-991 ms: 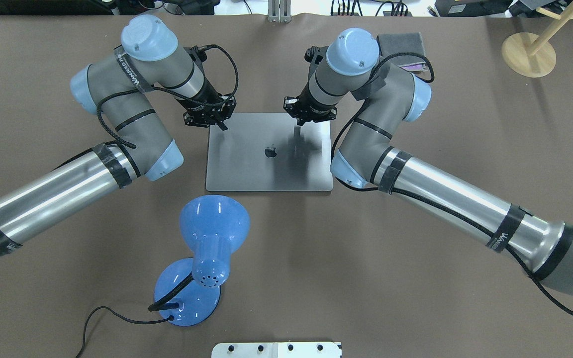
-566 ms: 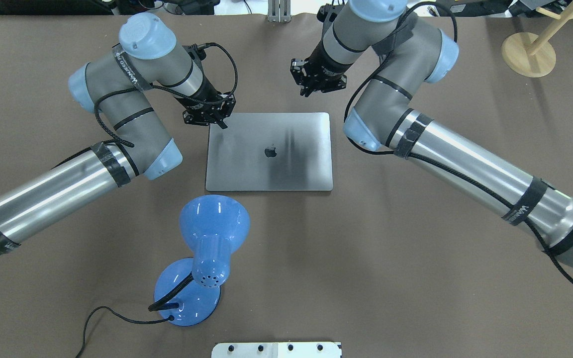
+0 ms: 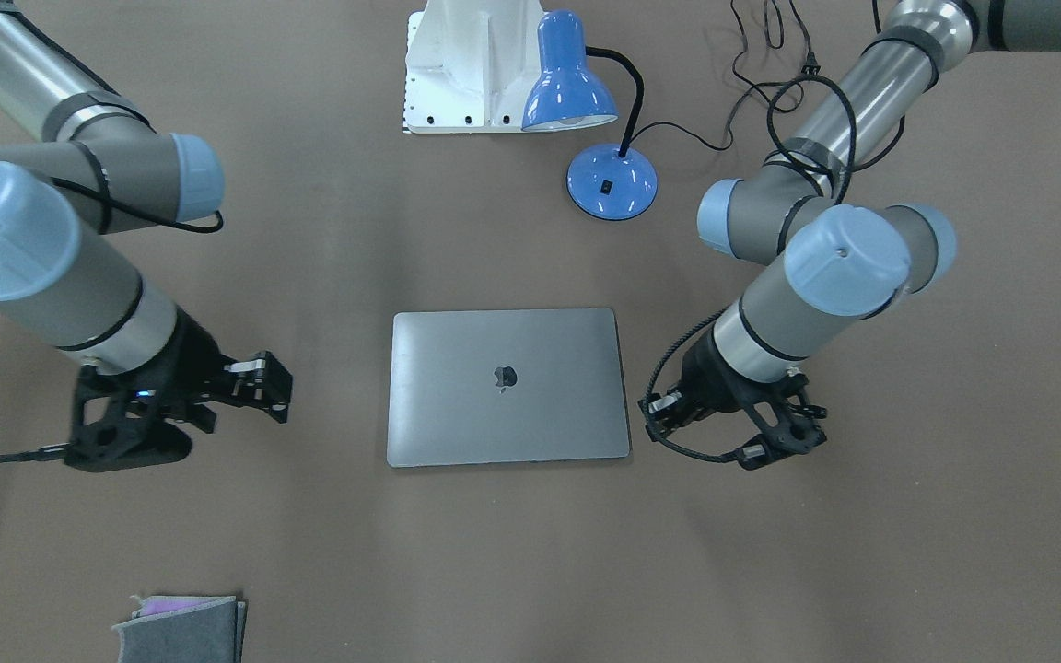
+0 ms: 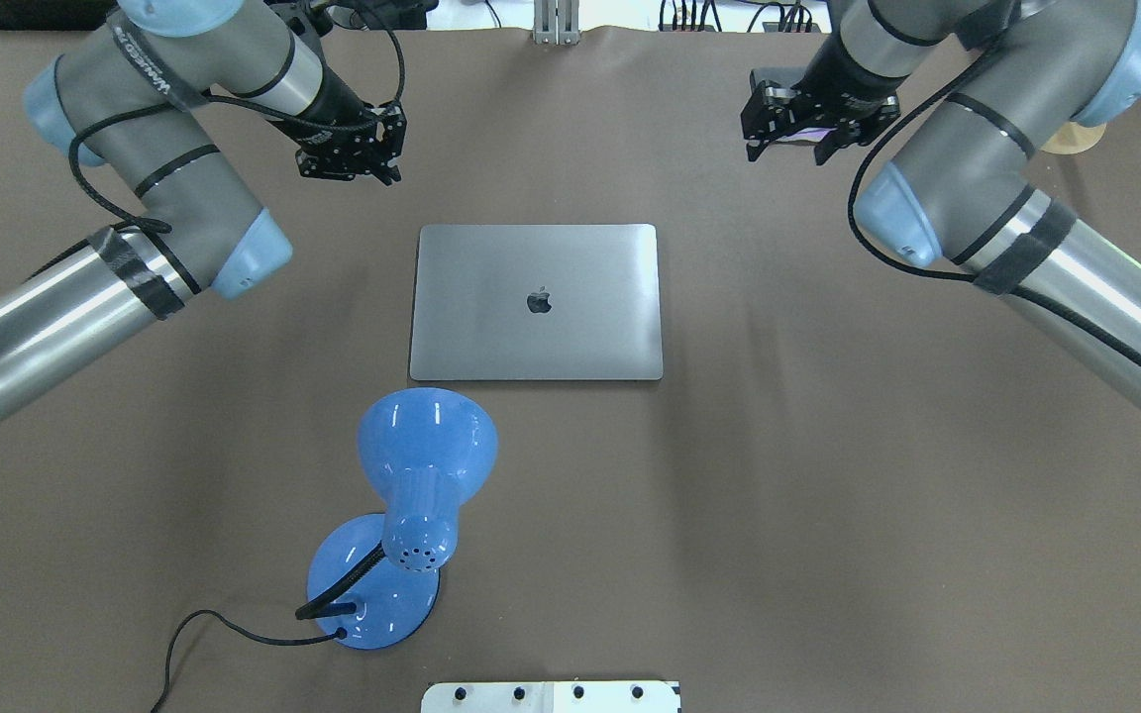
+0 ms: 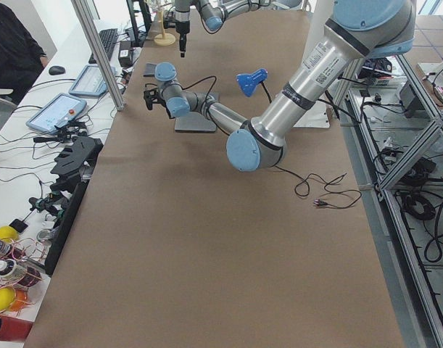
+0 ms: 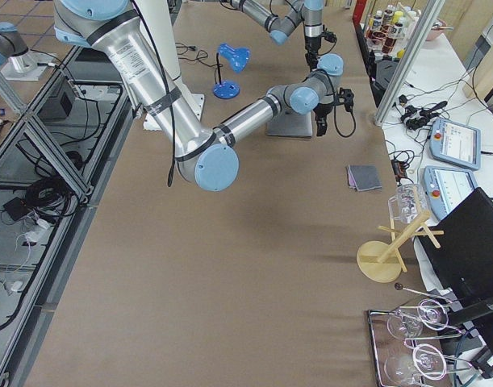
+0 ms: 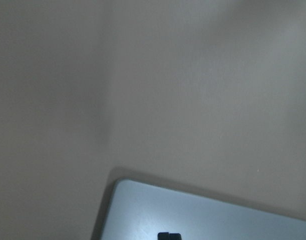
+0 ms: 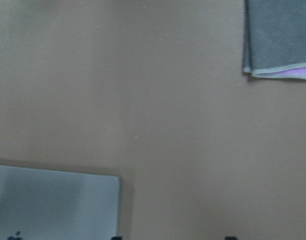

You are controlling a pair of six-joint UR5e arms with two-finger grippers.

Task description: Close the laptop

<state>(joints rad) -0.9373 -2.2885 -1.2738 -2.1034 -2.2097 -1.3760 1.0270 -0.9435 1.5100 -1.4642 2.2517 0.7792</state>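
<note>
The slim space-grey metal laptop (image 4: 491,332) lies shut, flat on the brown surface (image 4: 828,495), its dark apple logo (image 4: 539,300) facing up. To either side of it hover the left end effector (image 4: 367,166), fingers pressed together, and the right end effector (image 4: 788,151), spread.

The laptop (image 6: 290,129) lies shut, flat — blue lamp (image 6: 232,56) beyond, grey cloth (image 6: 363,177) nearer

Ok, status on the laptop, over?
Left gripper shut, right gripper open, both off the laptop. Lid down, flat. Nearby lamp not touching.
</note>
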